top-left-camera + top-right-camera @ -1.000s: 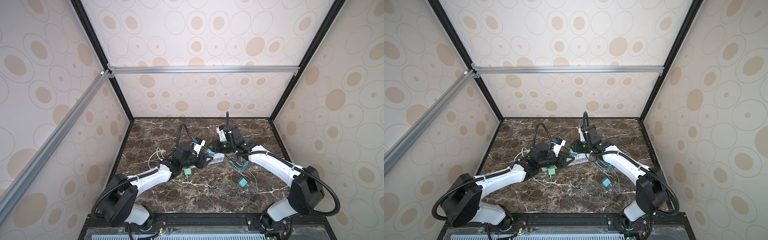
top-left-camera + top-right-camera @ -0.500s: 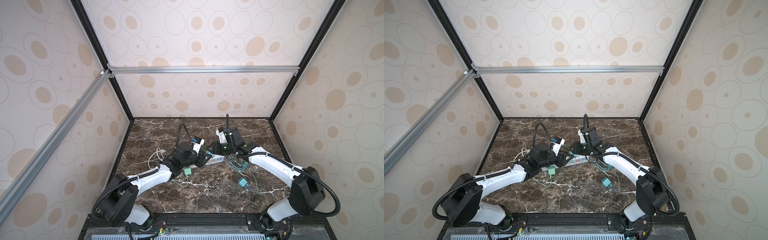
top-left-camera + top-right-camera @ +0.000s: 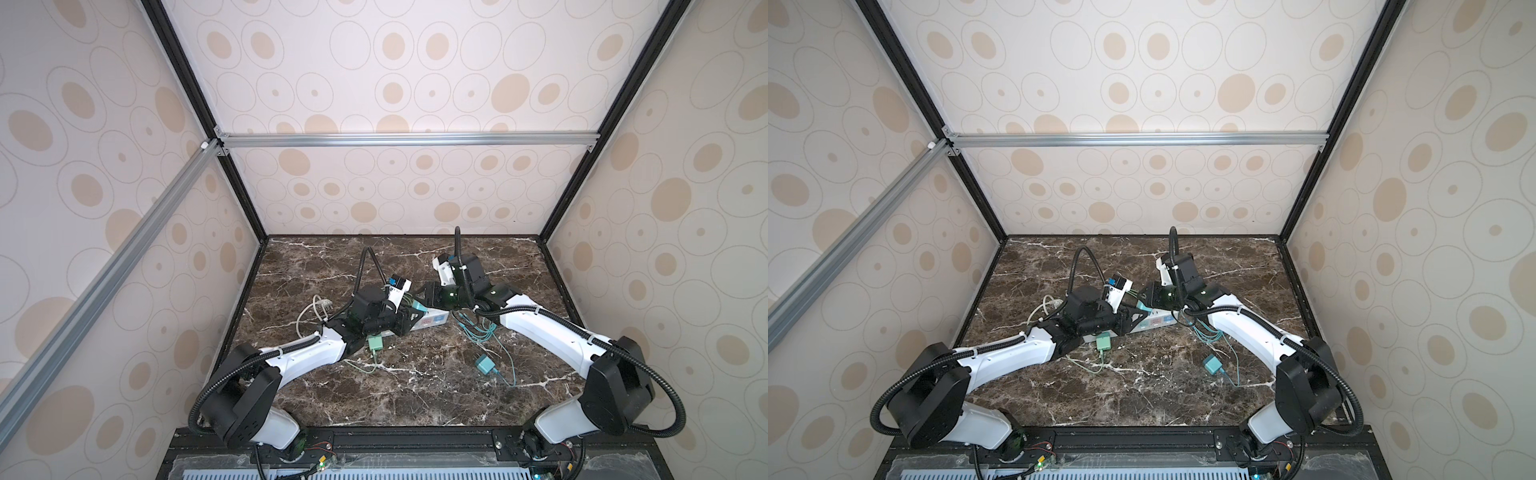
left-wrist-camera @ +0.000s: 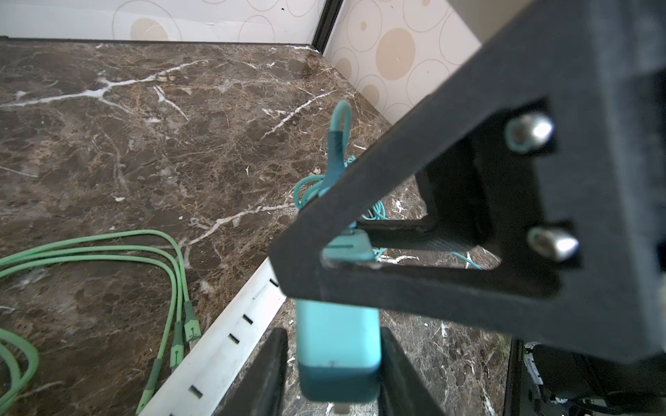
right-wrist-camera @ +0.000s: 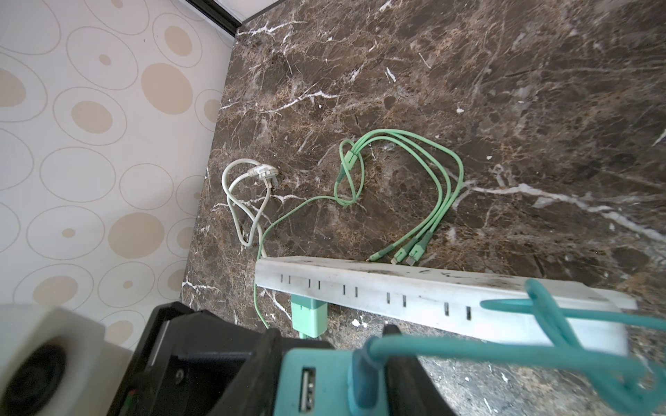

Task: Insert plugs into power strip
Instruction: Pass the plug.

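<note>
Mint plug [image 5: 309, 317] touches power strip [image 5: 396, 288]; right hand [image 5: 331, 360] grips teal plug [image 5: 317, 381].

The left gripper [image 4: 333, 336] has narrowed its jaws around the teal plug [image 4: 338, 354].

Bright, even, soft light fills both top views, which are crisp throughout; shadows under the arms [image 3: 303, 353] are faint. In the wrist views the surface [image 4: 144, 144] is sharp with a pale sheen, while the near fingers [image 4: 270, 374] and teal plug [image 4: 338, 356] blur.
</note>
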